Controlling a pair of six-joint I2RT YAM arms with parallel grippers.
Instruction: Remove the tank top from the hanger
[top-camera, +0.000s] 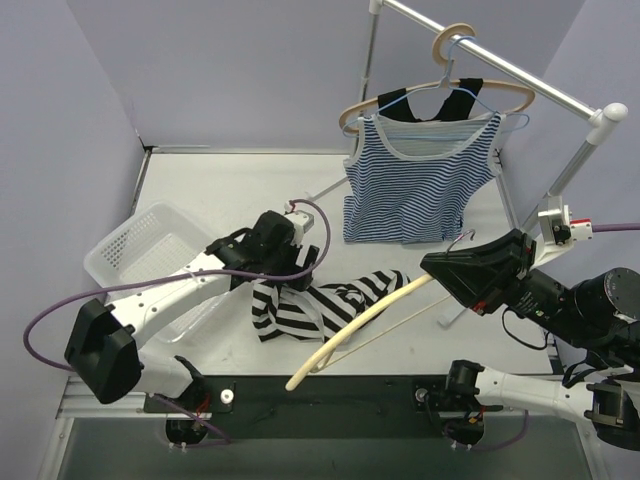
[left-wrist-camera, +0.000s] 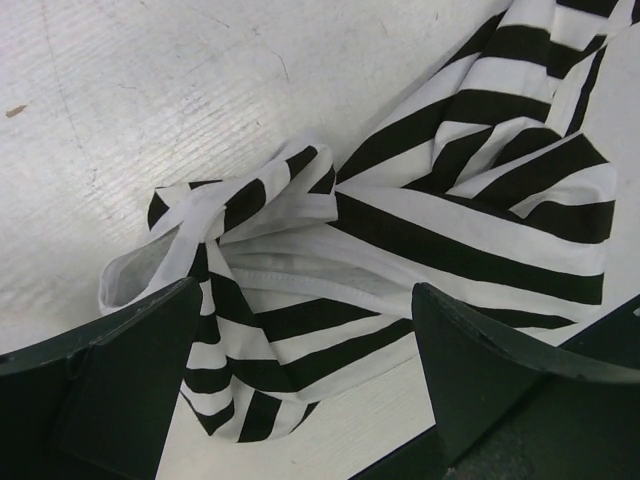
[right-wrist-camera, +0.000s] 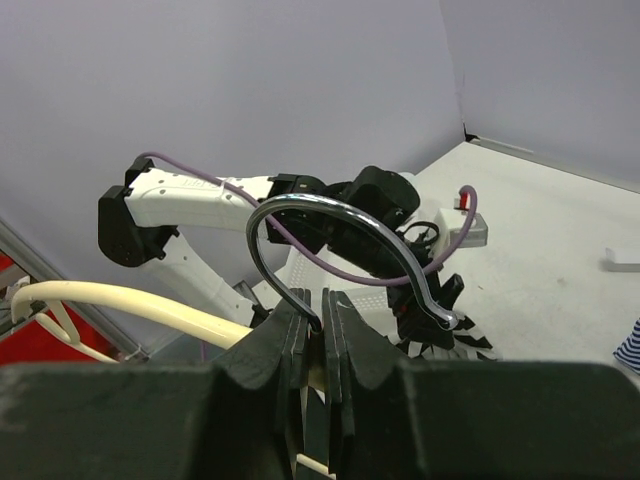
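The black-and-white striped tank top (top-camera: 300, 305) lies crumpled on the tabletop toward its near edge, roughly midway between left and right. The left tool (left-wrist-camera: 305, 350) hangs over it with its jaws apart, straddling a bunched strap. The cream hanger (top-camera: 360, 325) slants across the garment's right side, and the right tool (right-wrist-camera: 322, 310) is clamped on its metal hook (right-wrist-camera: 340, 215). I cannot tell whether any cloth is looped on the hanger. If it is, pulling the hanger away would probably drag the top along. The thin hook could also swivel in the clamp, and a pinch on one loose fold might slip.
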